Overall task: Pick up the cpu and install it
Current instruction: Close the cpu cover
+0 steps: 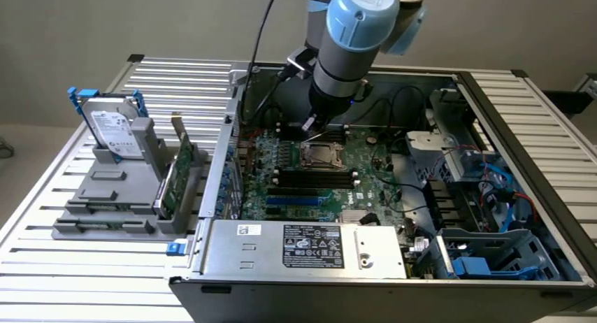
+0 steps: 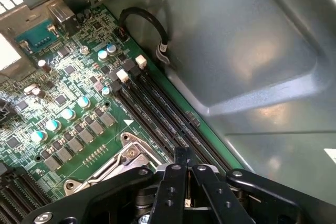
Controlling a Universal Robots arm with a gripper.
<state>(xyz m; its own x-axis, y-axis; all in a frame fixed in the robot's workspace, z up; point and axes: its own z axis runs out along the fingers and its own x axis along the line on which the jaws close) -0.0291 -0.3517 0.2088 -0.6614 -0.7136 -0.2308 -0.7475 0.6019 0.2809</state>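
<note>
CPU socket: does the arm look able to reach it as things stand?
Probably yes. The gripper hangs close over the socket inside the open case, fingers shut, with nothing visible between them.

**A robotics workbench set up around an opened computer**

We are looking at a lab or workshop, not an office or a home. A pale blue and grey robot arm (image 1: pixel 359 29) reaches down into a desktop computer case (image 1: pixel 373 298) that lies open side up on a slatted aluminium table (image 1: pixel 56 267). The arm's black gripper (image 2: pixel 185 156) is close above the green motherboard (image 1: pixel 373 187). Just beside the case, on the exterior view's left, a grey fixture (image 1: pixel 112 197) holds a hard drive (image 1: pixel 112 131) upright and a circuit card (image 1: pixel 175 173) on edge. Behind it all we see a bare, plain wall (image 1: pixel 75 22).
</note>
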